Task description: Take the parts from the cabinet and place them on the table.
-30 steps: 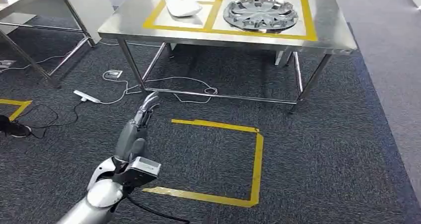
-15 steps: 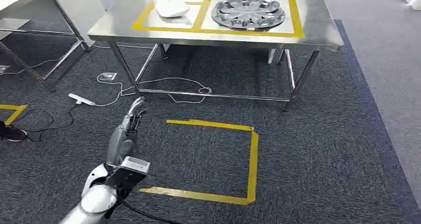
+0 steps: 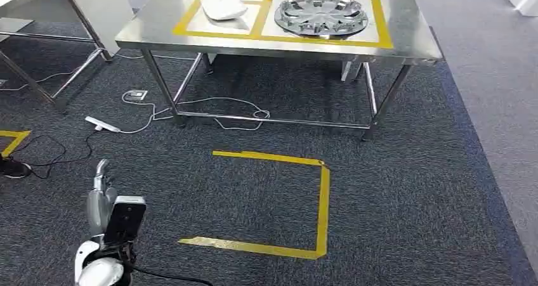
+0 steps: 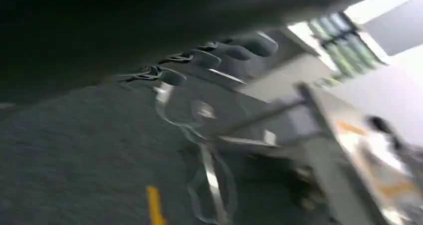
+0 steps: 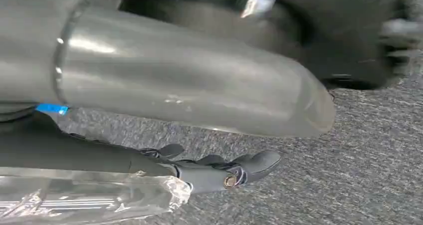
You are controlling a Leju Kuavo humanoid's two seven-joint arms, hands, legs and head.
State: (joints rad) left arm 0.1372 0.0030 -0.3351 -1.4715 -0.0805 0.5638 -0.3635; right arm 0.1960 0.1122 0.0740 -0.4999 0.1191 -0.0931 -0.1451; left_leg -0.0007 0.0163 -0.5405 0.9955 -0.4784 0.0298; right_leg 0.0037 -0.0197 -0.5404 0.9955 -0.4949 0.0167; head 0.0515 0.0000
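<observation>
Ahead of you, the steel table (image 3: 406,42) stands on dark carpet (image 3: 412,191), with open floor in front marked by a yellow tape square (image 3: 322,197). On its yellow-framed top lie a shiny spoked wheel cover (image 3: 321,14) and, just beside it, a smooth white part (image 3: 222,7). Your left hand (image 3: 98,194) hangs low, fingers (image 4: 219,53) straight, holding nothing. Your right hand (image 5: 209,172) is open and holds nothing.
</observation>
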